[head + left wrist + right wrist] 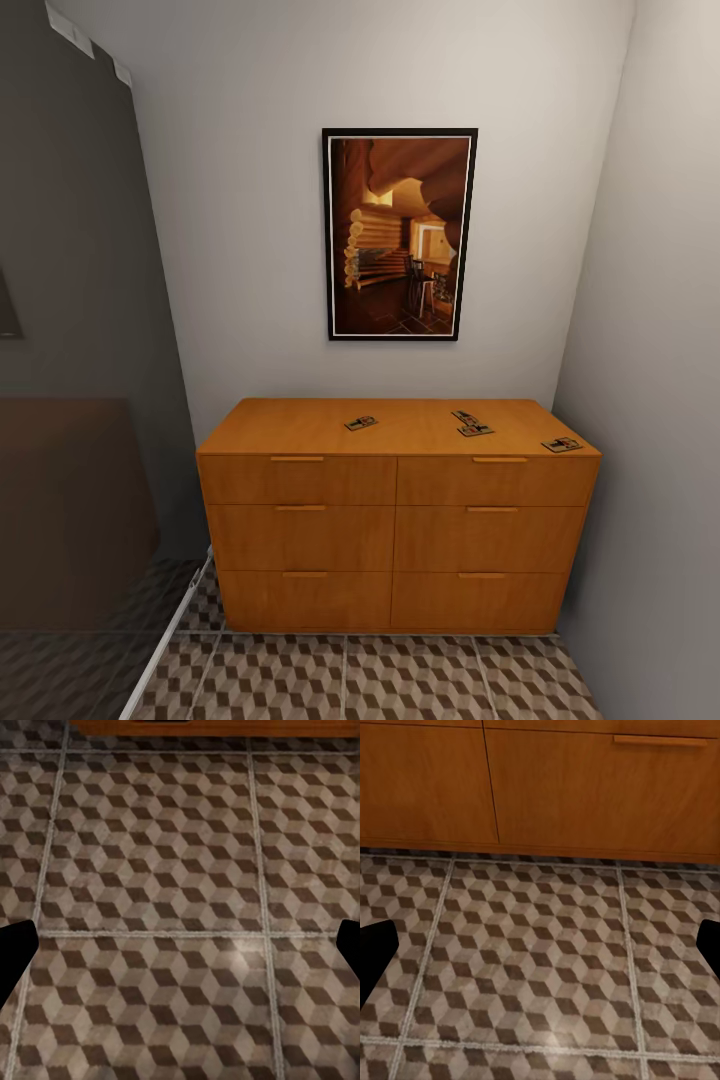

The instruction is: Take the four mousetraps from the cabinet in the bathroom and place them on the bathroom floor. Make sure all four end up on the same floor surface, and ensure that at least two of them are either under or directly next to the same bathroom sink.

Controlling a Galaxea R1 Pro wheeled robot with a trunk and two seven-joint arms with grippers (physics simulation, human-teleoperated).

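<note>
- The cabinet (398, 515) stands against the back wall under a framed picture (400, 234), with a grey wall close on its right and a dark glass panel (70, 300) on its left.
- Four mousetraps lie on its top, none on the floor yet: one left of centre (361, 423), two touching or nearly so right of centre (471, 423), and one at the right front corner (561, 444).
- All six drawers look closed, so nothing needs opening; the traps are free to lift from above.
- The floor (350, 680) of cube-pattern tiles runs up to the cabinet's foot; both wrist views look down on it.
- In the left wrist view the left fingers (15, 952) show as dark tips at both edges, spread wide with nothing between them.
- The right fingers (375, 952) are likewise spread and empty, with the lower drawer fronts just ahead.
- The step in hand looks like the approach: both arms hang low, well below the top.
- To do it well, I would roll closer and square to the cabinet, then raise an arm above the top before reaching in.
- The corner trap seems easiest for the right arm; its wall is close, so come in from the front.
- The traps are thin and flat, so a low, level pinch across the short edges should hold better than a steep jab.
- No sink is in sight.
</note>
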